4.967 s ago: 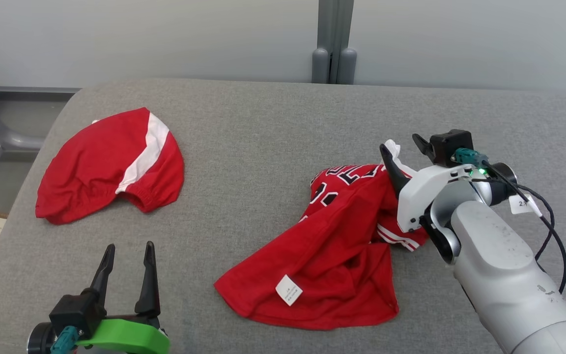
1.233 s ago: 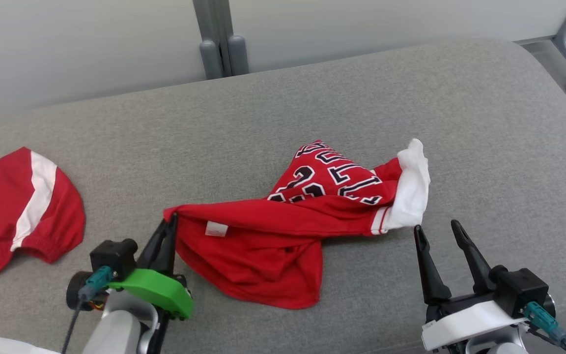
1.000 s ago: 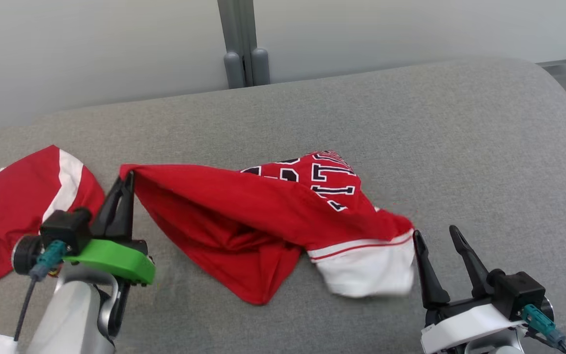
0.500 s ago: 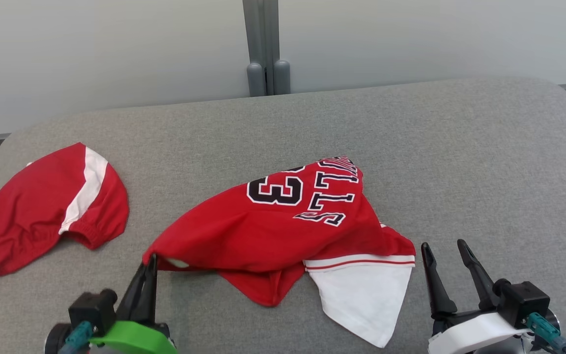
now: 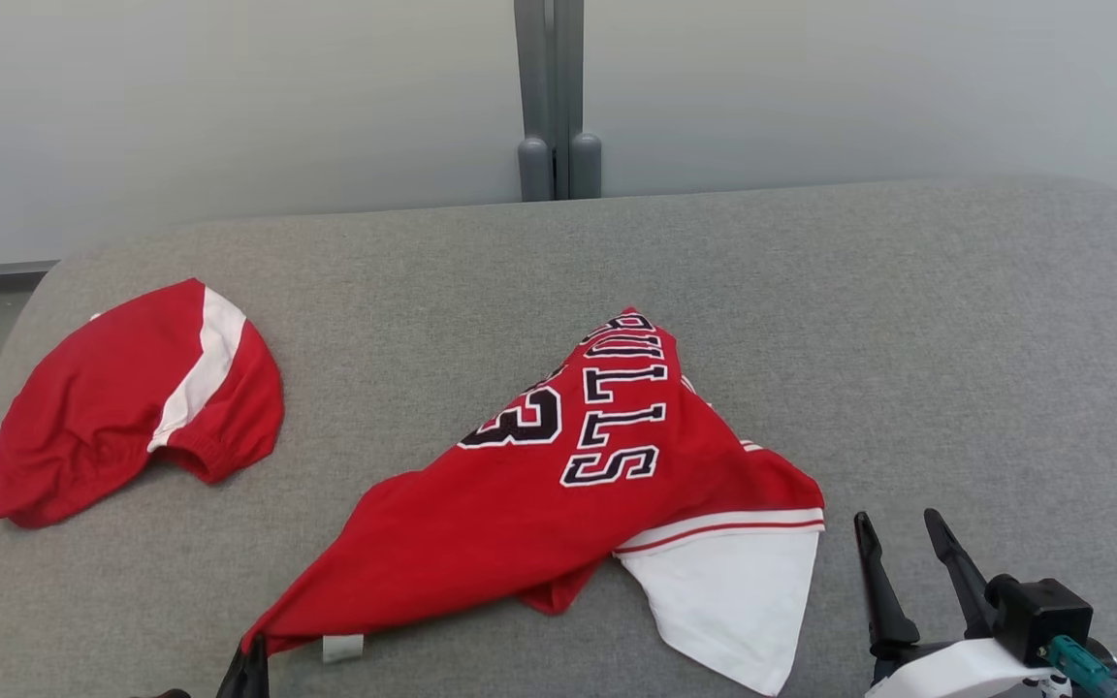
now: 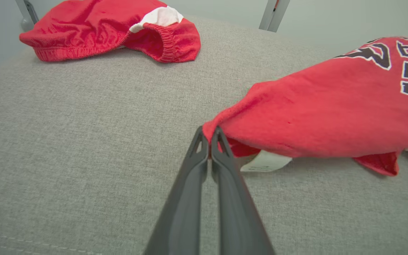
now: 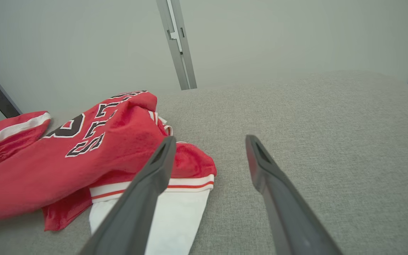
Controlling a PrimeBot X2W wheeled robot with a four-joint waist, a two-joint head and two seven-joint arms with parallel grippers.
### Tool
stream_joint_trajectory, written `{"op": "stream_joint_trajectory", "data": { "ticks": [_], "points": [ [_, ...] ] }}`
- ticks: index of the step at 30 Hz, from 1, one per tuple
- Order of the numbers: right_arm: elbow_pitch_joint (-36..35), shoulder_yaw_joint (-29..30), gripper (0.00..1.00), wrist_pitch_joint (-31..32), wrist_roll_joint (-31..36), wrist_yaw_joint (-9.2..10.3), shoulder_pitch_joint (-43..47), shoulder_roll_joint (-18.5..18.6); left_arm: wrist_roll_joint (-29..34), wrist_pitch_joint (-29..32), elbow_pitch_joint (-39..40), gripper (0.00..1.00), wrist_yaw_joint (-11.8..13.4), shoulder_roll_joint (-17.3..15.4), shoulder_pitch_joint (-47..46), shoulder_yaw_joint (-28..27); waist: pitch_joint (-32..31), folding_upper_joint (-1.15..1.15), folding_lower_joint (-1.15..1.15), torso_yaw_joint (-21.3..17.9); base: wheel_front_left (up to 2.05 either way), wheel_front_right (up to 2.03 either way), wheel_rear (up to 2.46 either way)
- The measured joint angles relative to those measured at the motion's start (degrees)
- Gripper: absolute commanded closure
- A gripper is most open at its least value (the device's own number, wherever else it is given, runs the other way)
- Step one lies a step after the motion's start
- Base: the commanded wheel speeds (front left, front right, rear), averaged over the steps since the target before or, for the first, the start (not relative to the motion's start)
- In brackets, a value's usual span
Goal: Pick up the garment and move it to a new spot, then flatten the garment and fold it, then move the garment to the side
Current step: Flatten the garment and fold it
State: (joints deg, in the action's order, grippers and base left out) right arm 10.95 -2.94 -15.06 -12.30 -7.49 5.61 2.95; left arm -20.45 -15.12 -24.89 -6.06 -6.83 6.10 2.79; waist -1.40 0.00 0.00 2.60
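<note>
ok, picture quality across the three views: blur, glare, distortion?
Head view: even soft light, no glare, jersey lettering sharp. Left wrist view: wide-angle stretch, left gripper soft toward the lens, jersey weave crisp. Right wrist view: right gripper blurred toward the lens, wall washed out.

Left hand (image 6: 209, 130) pinched tight, right hand (image 7: 210, 139) wide.

Matt red cloth jersey (image 5: 520, 514), coarse grey woven tabletop (image 5: 908, 320)

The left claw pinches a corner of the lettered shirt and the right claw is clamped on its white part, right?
Not the right one: the right gripper stands open beside the white part, holding nothing, as the right wrist view shows. The left gripper does pinch a corner of the shirt.
</note>
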Motion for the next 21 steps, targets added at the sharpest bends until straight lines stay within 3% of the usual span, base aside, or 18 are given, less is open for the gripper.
{"op": "stream_joint_trajectory", "data": {
  "ticks": [1, 2, 3, 13, 21],
  "points": [
    [0.27, -0.01, 0.00, 0.00, 0.00, 0.00, 0.00, -0.01, 0.03, -0.01, -0.18, 0.71, -0.05, 0.24, -0.03, 0.05, -0.09, 0.00, 0.00, 0.07, 0.00, 0.00, 0.00],
    [0.65, -0.01, 0.00, 0.00, 0.00, 0.00, -0.01, 0.00, 0.05, 0.00, -0.20, 0.14, -0.08, 0.52, -0.03, -0.10, -0.19, 0.00, 0.00, 0.15, 0.00, 0.00, 0.00],
    [1.01, -0.01, 0.00, 0.00, 0.00, 0.00, -0.01, -0.01, 0.29, 0.00, 0.00, 0.00, -0.13, 0.73, -0.10, -0.36, -0.29, 0.00, 0.00, 0.23, 0.00, 0.00, 0.00],
    [1.88, 0.51, 0.00, 0.00, 0.00, 0.00, -0.07, 0.00, 3.89, -0.01, 7.17, 0.00, -0.47, 2.20, -0.51, -5.59, -0.86, 0.00, 0.00, 0.70, 0.00, 0.00, 0.00],
    [-1.26, -0.87, 0.00, 0.00, 1.02, 0.00, -0.65, 1.00, 7.21, -0.01, 11.73, 0.00, -0.58, 3.22, -0.46, -8.06, -1.61, 0.00, 0.00, 0.18, 0.00, 0.00, 0.00]
  ]
}}
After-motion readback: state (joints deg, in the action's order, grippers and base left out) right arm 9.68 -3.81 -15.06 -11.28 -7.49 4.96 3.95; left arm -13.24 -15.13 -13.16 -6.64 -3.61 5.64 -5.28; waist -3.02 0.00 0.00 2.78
